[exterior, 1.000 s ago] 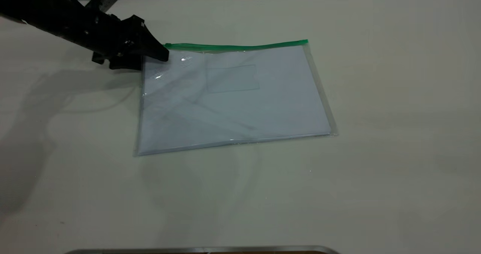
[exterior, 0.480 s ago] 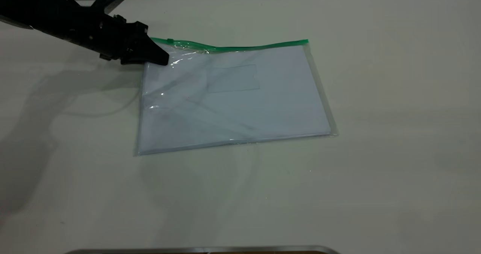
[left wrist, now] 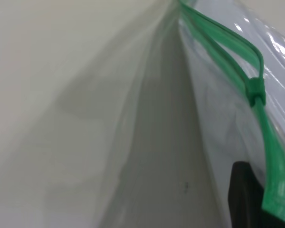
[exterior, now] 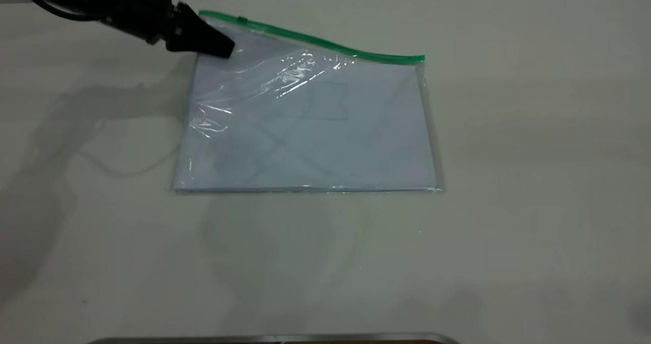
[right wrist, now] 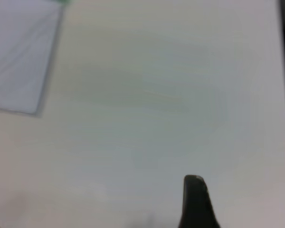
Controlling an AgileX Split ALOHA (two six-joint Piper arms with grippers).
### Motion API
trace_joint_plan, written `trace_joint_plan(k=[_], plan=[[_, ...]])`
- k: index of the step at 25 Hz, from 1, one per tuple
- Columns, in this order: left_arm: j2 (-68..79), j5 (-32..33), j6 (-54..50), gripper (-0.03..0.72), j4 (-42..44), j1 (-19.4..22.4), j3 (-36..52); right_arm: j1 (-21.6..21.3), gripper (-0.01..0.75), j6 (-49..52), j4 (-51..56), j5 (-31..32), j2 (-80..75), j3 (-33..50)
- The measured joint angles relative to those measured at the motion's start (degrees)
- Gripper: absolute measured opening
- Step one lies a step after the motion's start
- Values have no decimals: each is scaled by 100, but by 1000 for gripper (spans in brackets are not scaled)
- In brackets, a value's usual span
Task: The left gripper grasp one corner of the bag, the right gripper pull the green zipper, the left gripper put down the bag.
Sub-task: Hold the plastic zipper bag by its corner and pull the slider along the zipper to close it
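Exterior view: left claw pinches the bag's raised corner.

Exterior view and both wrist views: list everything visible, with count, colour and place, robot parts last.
Table: one, off-white, under everything.
Bag: one, clear plastic, mid-table, far left corner lifted, the rest resting on the table.
Paper sheets: white, inside the bag; count cannot be told.
Card pocket: one, clear, on the bag's face.
Green zipper: one, along the bag's far edge; slider near the lifted corner.
Metal edge: one, grey, at the near border.
Left hand: black, shut on the bag's far left corner.
Right hand: black, over bare table, right of the bag.
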State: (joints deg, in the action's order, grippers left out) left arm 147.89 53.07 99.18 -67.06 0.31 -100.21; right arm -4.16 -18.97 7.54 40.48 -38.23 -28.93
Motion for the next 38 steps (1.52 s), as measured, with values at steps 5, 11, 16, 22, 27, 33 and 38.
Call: trace_joint_plan(k=[5,11,16,22,27,33,38], plan=[[-34,535,247,53,743,-189,-320,0,530,-1362,1153,-360,-1443,-365],[-34,716,937,53,1452,-724,-555,0,530,-3186,2606,-881,-2974,-964],[-34,603,1275,53,1548,-1190,-813,0,530,-4807,4105,-1032,-4127,-1415],[-34,126,1544,53,1558,-1654,-871,336,530,-6931,5906,-1213,-5253,-1755],[-34,56,1721,53,1553,-1828,-871,996,530,-8294,7081,-1279,-6172,-2048],[-34,129,1747,53,1314,-1842,-871,1543,530,-9195,7894,-1289,-7194,-2417],[-34,194,1754,53,1209,-1855,-871,1678,530,-9636,8373,-1036,-7799,-2743]])
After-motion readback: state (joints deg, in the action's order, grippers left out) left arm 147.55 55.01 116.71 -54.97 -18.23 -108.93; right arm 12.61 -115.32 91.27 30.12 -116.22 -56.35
